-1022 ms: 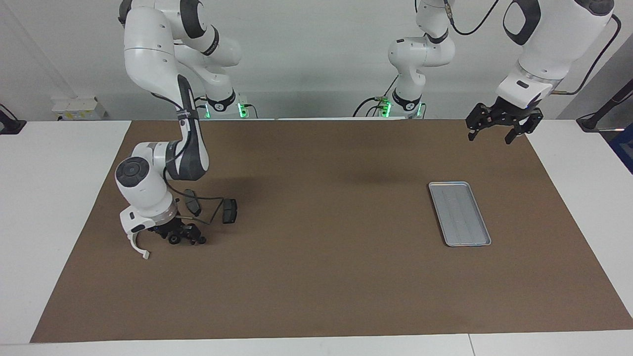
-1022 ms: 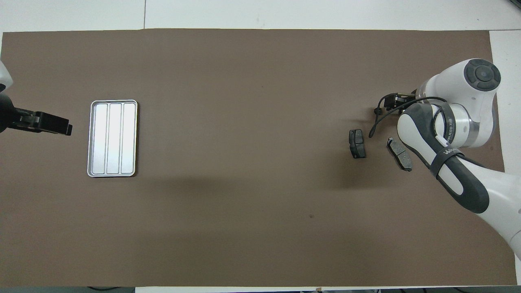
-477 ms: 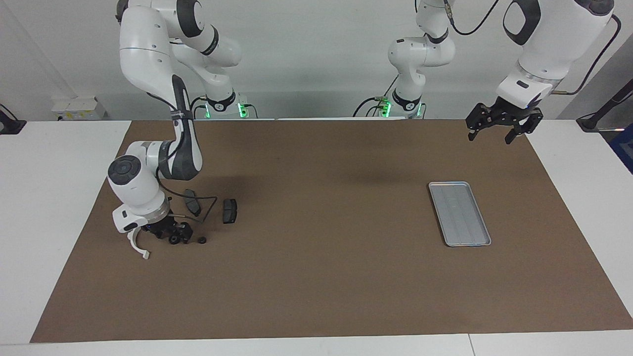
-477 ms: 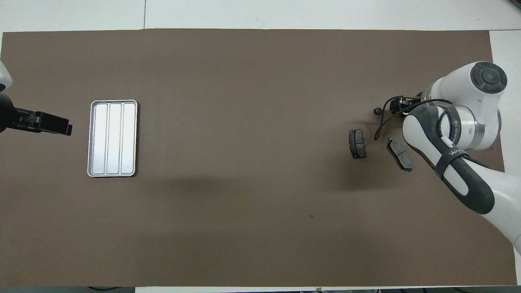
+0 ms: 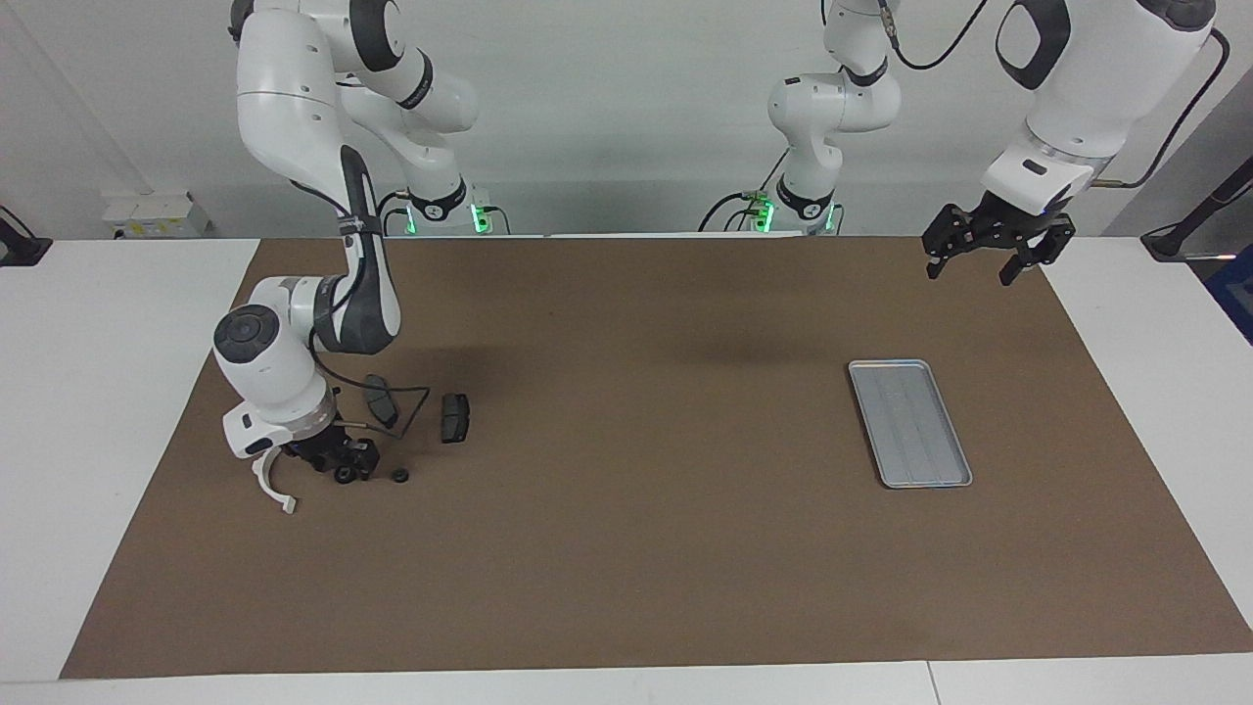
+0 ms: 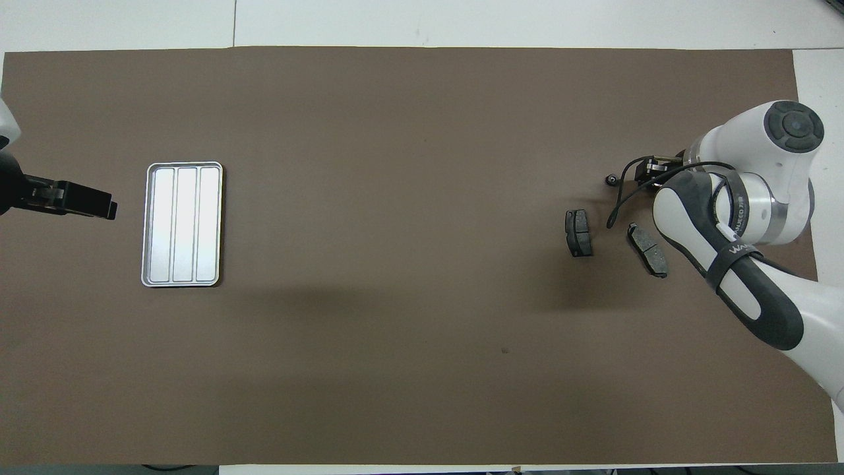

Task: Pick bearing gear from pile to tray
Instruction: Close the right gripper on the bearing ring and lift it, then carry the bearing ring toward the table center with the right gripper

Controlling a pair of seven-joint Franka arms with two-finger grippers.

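At the right arm's end of the brown mat (image 5: pixel 626 548), by the pile (image 5: pixel 381 401):

- Right gripper (image 5: pixel 345 462) is down among the small black parts. A second ago it was in nearly the same spot. It has since slid toward the table edge and sunk a touch, with almost no further shift in the last half second.
- That slide has drawn it away from one tiny black round piece (image 5: pixel 399 476), which lies alone on the mat, just beside the gripper and not touching it.
- A second round piece (image 5: pixel 345 477) sits right under the claw's tip. I cannot tell whether the claw is clenched on it or merely over it.
- My reading is that the pick is at the grasp stage. If the claw has anything, it is this nearer piece, and the other one was left out of the grasp.
- White curved bracket (image 5: pixel 271 487) shows just under the wrist, toward the table edge.
- Two dark brake-pad plates (image 5: pixel 454 418) lie nearer the robots than the round pieces and look untouched.

Middle of the mat: nothing.

Toward the left arm's end:

- Tray (image 5: pixel 910 423) lies flat with nothing in it, well apart from the pile, so the delivery is not yet made.
- Left gripper (image 5: pixel 969 269) waits in the air near the middle of the mat's end edge. Its claw is spread wide, holding and touching nothing.
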